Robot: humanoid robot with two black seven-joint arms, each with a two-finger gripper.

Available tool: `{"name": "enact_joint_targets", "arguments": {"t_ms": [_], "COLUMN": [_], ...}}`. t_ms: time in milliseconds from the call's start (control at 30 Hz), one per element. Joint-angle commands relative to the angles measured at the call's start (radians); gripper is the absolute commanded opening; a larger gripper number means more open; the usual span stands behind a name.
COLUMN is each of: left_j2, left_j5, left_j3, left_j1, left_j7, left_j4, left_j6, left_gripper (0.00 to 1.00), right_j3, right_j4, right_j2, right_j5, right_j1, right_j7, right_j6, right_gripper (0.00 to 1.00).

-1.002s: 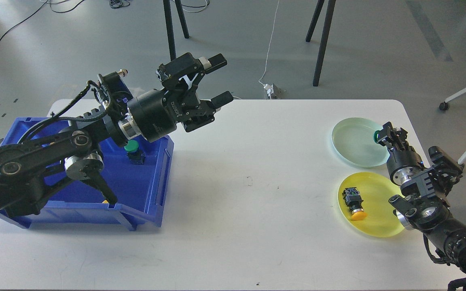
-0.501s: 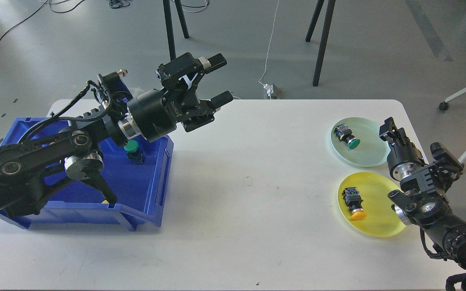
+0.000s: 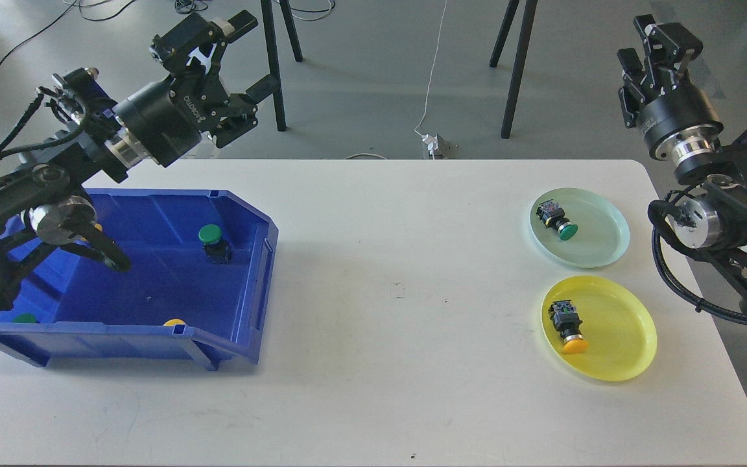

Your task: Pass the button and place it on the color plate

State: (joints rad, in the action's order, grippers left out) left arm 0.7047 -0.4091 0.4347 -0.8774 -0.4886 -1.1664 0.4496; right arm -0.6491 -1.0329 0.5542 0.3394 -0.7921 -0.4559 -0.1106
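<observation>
Head view: green button (image 3: pixel 558 222) lies on its side in the pale green plate (image 3: pixel 600 246), right of frame, cap pointing lower right. Just below, a yellow button (image 3: pixel 568 326) lies on the yellow plate (image 3: pixel 620 350), cap toward the bottom of the frame. The two plates sit close together, edges nearly touching, on the white surface (image 3: pixel 380 337).

Blue bin (image 3: pixel 244 285) at left of frame on the same surface. Inside it, another green button (image 3: pixel 213 241) stands upright near the right wall; a yellow cap (image 3: pixel 174 322) and a green cap (image 3: pixel 24 318) show at the near wall, mostly hidden.

Left tool (image 3: pixel 251 52) upper left of frame, raised above the far edge of the bin, fingers spread apart, nothing between them. Right tool (image 3: pixel 651 52) upper right, raised well above the plates; fingers seen nearly end-on, a narrow gap between them, so I cannot tell if they are apart or together; nothing seen in its grasp
</observation>
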Motion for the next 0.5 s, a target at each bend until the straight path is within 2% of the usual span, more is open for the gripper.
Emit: {"name": "enact_joint_targets", "arguments": {"t_ms": [0, 134, 200, 467], "left_j2": [0.044, 0.038, 0.035, 0.01], "left_j5": [0.081, 0.113, 0.115, 0.119], "left_j3": [0.062, 0.122, 0.127, 0.131], "left_j1": [0.023, 0.084, 0.107, 0.135], "left_j7": [0.0, 0.0, 0.0, 0.0], "left_j4": [-0.004, 0.005, -0.001, -0.007], "left_j6": [0.039, 0.039, 0.039, 0.039], "left_gripper": [0.98, 0.98, 0.98, 0.98], "right_j3": [-0.092, -0.13, -0.127, -0.132], "right_j4": [-0.062, -0.108, -0.105, -0.073], "right_j2": [0.006, 0.015, 0.03, 0.033], "right_j5": [-0.101, -0.242, -0.327, -0.361], "right_j1": [0.039, 0.088, 0.111, 0.146], "right_j7": [-0.003, 0.002, 0.002, -0.009], "right_j6": [0.237, 0.475, 0.581, 0.599], "right_gripper": [0.8, 0.98, 0.99, 0.99]}}
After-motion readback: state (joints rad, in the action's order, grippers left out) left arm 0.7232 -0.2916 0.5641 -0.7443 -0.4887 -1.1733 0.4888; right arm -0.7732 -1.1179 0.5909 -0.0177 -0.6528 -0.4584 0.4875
